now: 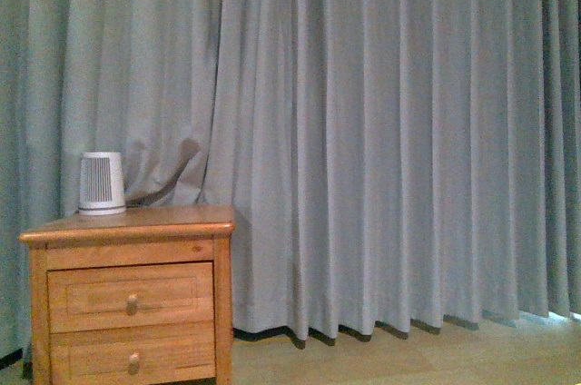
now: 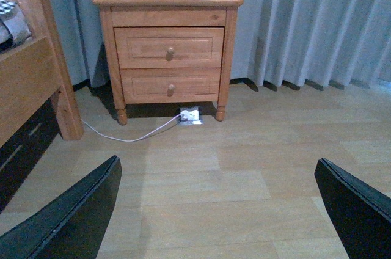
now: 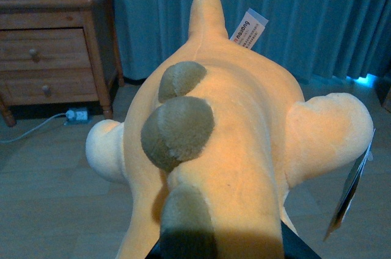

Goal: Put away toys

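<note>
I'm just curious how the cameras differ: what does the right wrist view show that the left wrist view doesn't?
Only right wrist: a yellow plush with its tag, filling the view. Only left wrist: the open left gripper and a bed frame. Both: nightstand, curtain, cable on the floor.

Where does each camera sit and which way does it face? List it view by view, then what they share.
Front: on the body, facing the curtain and nightstand; no arm shows.
Left wrist: low over the floor, facing the nightstand; the open left gripper frames it.
Right wrist: behind the plush toy, which fills it; the right gripper barely shows.
Shared: all three see the nightstand.
</note>
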